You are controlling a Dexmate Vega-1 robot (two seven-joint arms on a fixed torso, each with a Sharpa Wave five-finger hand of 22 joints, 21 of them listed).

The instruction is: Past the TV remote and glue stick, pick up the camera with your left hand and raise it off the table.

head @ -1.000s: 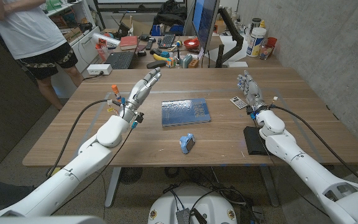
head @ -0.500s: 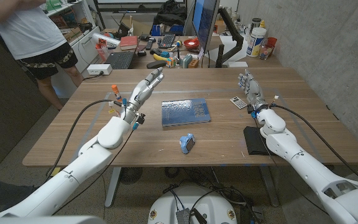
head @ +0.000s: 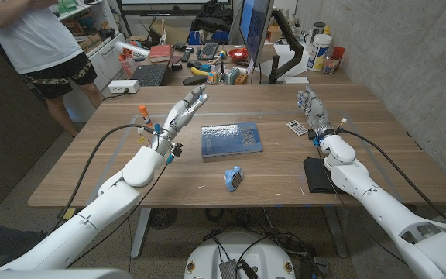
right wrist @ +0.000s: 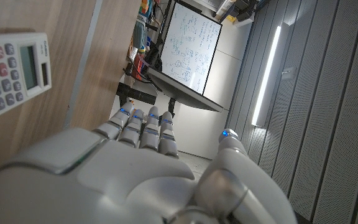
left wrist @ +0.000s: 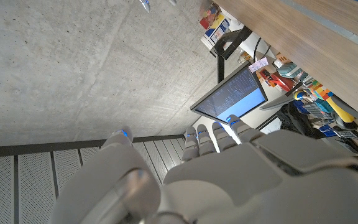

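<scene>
So the camera, which I'm taking to be the little blue thing, sits on the table near the middle of the front edge, nothing touching it. Basically none of the job is done yet: the reach, the grip and the lift are all left to do. The left hand is well apart from it, out toward the left half of the table with its fingers stretched long and spread, holding nothing. Just beside that hand, toward the left edge, stands one glue stick with an orange cap. One blue book lies mid-table, behind the camera. Over on the right side there's one calculator and one flat black item that could be the remote, can't tell. The right hand is next to the calculator, fingers up and apart, empty too.
</scene>
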